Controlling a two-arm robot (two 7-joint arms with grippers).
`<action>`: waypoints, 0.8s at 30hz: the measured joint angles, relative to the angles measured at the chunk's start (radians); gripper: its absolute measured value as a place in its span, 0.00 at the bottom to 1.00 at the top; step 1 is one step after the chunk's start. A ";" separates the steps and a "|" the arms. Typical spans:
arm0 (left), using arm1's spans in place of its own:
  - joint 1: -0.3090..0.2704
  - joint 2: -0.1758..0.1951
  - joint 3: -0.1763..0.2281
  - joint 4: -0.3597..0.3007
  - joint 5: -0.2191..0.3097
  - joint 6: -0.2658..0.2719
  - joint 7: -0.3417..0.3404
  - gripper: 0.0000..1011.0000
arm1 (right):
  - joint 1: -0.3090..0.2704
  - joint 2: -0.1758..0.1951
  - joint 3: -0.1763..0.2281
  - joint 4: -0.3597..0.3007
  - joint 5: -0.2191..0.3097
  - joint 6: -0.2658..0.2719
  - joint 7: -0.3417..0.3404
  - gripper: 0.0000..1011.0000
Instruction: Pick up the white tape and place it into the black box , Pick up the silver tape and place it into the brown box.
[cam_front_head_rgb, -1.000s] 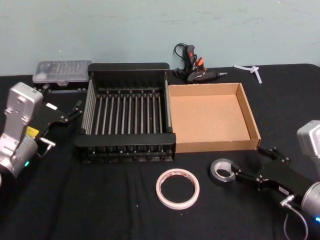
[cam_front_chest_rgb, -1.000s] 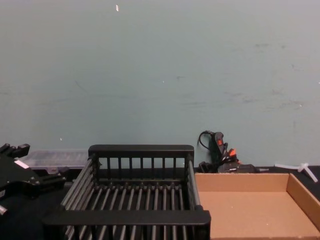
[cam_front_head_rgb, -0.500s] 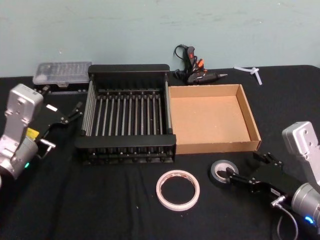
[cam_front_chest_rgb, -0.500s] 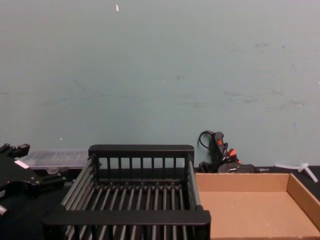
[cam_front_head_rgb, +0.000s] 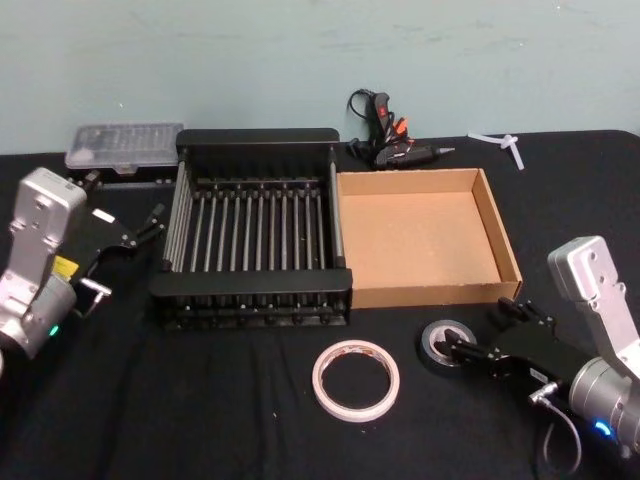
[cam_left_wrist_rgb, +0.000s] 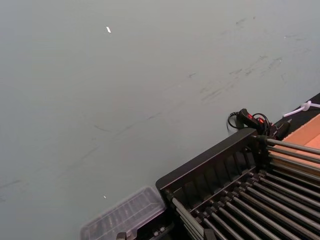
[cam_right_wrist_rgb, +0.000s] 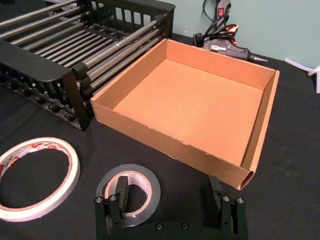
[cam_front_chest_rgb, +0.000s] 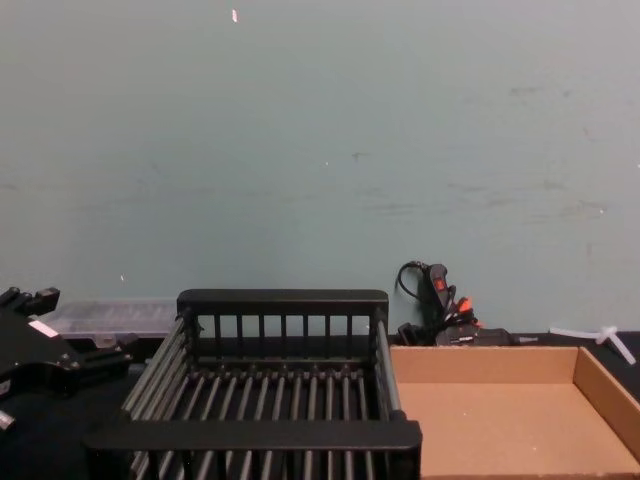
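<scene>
The left pincer (cam_front_head_rgb: 150, 222) hangs at the worktop's (cam_front_head_rgb: 200, 420) left side, just beside the left wall of the black box (cam_front_head_rgb: 255, 141), its fingers spread with nothing between them. Behind it, near the back edge, lies a clear plastic case (cam_front_head_rgb: 124, 142). The black box sits touching the brown box (cam_front_head_rgb: 500, 232) on its right, both empty. In front of them the black worktop is open, and the white tape (cam_front_head_rgb: 355, 377) lies flat there, near the black box's front right corner and apart from everything else. To its right lies the silver tape (cam_front_head_rgb: 446, 343), flat, just in front of the brown box's front wall. The right pincer (cam_front_head_rgb: 482, 336) is down at it, open, one finger (cam_right_wrist_rgb: 121, 192) inside the roll's core and the other (cam_right_wrist_rgb: 215, 192) outside, by the cardboard corner. A glue gun (cam_front_head_rgb: 392, 143) lies behind the brown box, and a white plastic piece (cam_front_head_rgb: 503, 142) farther right.
</scene>
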 joint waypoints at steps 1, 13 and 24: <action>0.000 0.000 0.000 0.000 0.000 0.000 0.000 0.99 | 0.005 -0.006 0.002 0.007 -0.006 0.003 0.003 0.99; 0.000 0.000 0.000 0.000 0.000 0.000 0.000 0.99 | 0.012 -0.031 0.016 0.022 -0.030 0.023 0.016 0.99; 0.000 0.000 0.000 0.000 0.000 0.000 0.000 0.99 | 0.013 -0.056 0.028 0.032 -0.052 0.033 0.031 0.99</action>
